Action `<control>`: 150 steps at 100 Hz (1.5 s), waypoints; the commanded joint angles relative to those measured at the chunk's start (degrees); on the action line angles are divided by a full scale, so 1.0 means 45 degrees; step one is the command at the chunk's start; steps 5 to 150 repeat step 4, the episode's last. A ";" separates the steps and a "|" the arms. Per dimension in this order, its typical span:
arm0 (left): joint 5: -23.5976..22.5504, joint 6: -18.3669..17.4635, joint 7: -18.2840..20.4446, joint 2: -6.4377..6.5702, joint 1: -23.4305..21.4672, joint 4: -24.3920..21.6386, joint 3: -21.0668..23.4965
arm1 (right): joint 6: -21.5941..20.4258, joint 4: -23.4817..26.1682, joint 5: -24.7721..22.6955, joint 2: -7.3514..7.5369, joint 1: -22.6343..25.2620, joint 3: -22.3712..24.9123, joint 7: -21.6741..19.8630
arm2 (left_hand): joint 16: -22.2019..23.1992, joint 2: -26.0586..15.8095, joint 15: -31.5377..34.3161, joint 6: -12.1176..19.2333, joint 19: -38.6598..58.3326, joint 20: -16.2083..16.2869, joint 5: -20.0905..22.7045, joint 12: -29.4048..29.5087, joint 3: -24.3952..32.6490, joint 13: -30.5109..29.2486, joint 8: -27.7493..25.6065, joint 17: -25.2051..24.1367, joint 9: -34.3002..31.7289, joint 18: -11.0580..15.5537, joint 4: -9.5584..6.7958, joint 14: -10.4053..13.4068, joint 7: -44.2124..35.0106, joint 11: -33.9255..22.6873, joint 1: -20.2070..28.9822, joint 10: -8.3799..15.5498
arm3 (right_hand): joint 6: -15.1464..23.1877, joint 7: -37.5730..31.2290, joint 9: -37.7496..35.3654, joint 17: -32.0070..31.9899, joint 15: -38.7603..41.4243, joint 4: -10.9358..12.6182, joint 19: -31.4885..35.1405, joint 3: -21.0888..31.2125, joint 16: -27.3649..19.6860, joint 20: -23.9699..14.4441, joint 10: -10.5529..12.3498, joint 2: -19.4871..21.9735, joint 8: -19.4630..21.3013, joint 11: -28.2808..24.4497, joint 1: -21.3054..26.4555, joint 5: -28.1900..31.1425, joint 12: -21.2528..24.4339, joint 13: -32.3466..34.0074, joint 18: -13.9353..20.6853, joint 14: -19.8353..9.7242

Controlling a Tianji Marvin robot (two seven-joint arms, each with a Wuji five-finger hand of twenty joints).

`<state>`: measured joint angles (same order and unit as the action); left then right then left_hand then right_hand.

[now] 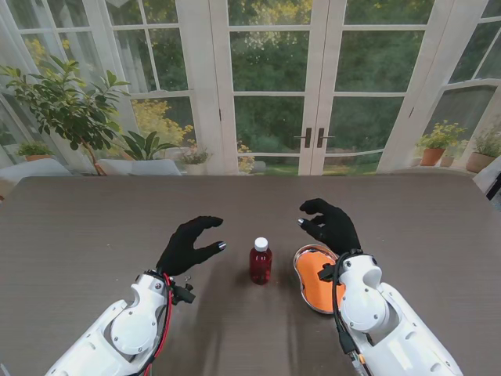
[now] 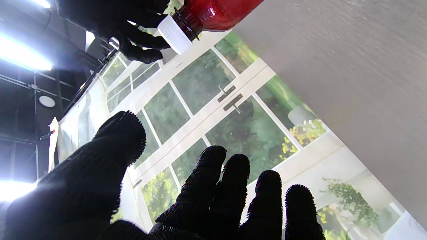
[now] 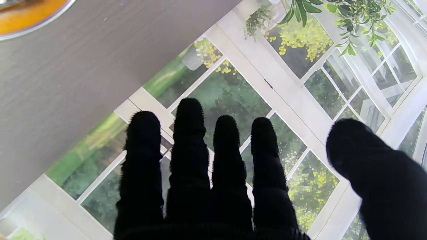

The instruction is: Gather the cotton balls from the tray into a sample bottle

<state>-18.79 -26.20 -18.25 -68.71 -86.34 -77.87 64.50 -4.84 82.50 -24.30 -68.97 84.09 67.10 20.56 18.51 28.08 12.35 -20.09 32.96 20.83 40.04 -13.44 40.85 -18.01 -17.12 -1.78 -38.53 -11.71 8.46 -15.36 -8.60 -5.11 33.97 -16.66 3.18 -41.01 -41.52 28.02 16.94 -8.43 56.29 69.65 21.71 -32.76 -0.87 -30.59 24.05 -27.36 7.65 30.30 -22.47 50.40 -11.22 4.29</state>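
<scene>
Both knit-gloved hands hold nothing, fingers spread: the left hand (image 1: 188, 244) beside a small red bottle (image 1: 261, 262) with a white ribbed cap, the right hand (image 1: 332, 225) over the far rim of an oval orange tray (image 1: 311, 283). Whether there are any cotton balls can't be made out. The wood-grain table (image 1: 94, 227) lies bare toward every edge.
</scene>
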 commanded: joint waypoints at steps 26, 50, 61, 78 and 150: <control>-0.0042 -0.0046 0.0158 -0.0077 -0.0036 -0.0063 0.0072 | 0.0035 0.0024 0.0011 -0.0009 0.0155 0.0024 -0.0187 | 0.0023 -0.0419 -0.0103 0.1543 -0.0292 0.0158 -0.0167 0.0031 -0.0205 -0.0076 0.0041 0.0004 0.0096 0.0410 -0.0423 0.0011 0.0070 0.0047 0.0076 0.0295 | 0.0111 0.0097 -0.0063 -0.0198 -0.0061 0.0366 -0.0152 0.0412 -0.0198 0.0180 0.0058 -0.0286 -0.0343 -0.0026 0.0174 0.0230 -0.0008 -0.0142 -0.0052 0.0135; -0.0042 -0.0046 0.0158 -0.0077 -0.0036 -0.0063 0.0072 | 0.0035 0.0024 0.0011 -0.0009 0.0155 0.0024 -0.0187 | 0.0023 -0.0419 -0.0103 0.1543 -0.0292 0.0158 -0.0167 0.0031 -0.0205 -0.0076 0.0041 0.0004 0.0096 0.0410 -0.0423 0.0011 0.0070 0.0047 0.0076 0.0295 | 0.0111 0.0097 -0.0063 -0.0198 -0.0061 0.0366 -0.0152 0.0412 -0.0198 0.0180 0.0058 -0.0286 -0.0343 -0.0026 0.0174 0.0230 -0.0008 -0.0142 -0.0052 0.0135; -0.0042 -0.0046 0.0158 -0.0077 -0.0036 -0.0063 0.0072 | 0.0035 0.0024 0.0011 -0.0009 0.0155 0.0024 -0.0187 | 0.0023 -0.0419 -0.0103 0.1543 -0.0292 0.0158 -0.0167 0.0031 -0.0205 -0.0076 0.0041 0.0004 0.0096 0.0410 -0.0423 0.0011 0.0070 0.0047 0.0076 0.0295 | 0.0111 0.0097 -0.0063 -0.0198 -0.0061 0.0366 -0.0152 0.0412 -0.0198 0.0180 0.0058 -0.0286 -0.0343 -0.0026 0.0174 0.0230 -0.0008 -0.0142 -0.0052 0.0135; -0.0042 -0.0046 0.0158 -0.0077 -0.0036 -0.0063 0.0072 | 0.0035 0.0024 0.0011 -0.0009 0.0155 0.0024 -0.0187 | 0.0023 -0.0419 -0.0103 0.1543 -0.0292 0.0158 -0.0167 0.0031 -0.0205 -0.0076 0.0041 0.0004 0.0096 0.0410 -0.0423 0.0011 0.0070 0.0047 0.0076 0.0295 | 0.0111 0.0097 -0.0063 -0.0198 -0.0061 0.0366 -0.0152 0.0412 -0.0198 0.0180 0.0058 -0.0286 -0.0343 -0.0026 0.0174 0.0230 -0.0008 -0.0142 -0.0052 0.0135; -0.0042 -0.0046 0.0158 -0.0077 -0.0036 -0.0063 0.0072 | 0.0035 0.0024 0.0011 -0.0009 0.0155 0.0024 -0.0187 | 0.0023 -0.0419 -0.0103 0.1543 -0.0292 0.0158 -0.0167 0.0031 -0.0205 -0.0076 0.0041 0.0004 0.0096 0.0410 -0.0423 0.0011 0.0070 0.0047 0.0076 0.0295 | 0.0111 0.0097 -0.0063 -0.0198 -0.0061 0.0366 -0.0152 0.0412 -0.0198 0.0180 0.0058 -0.0286 -0.0343 -0.0026 0.0174 0.0230 -0.0008 -0.0142 -0.0052 0.0135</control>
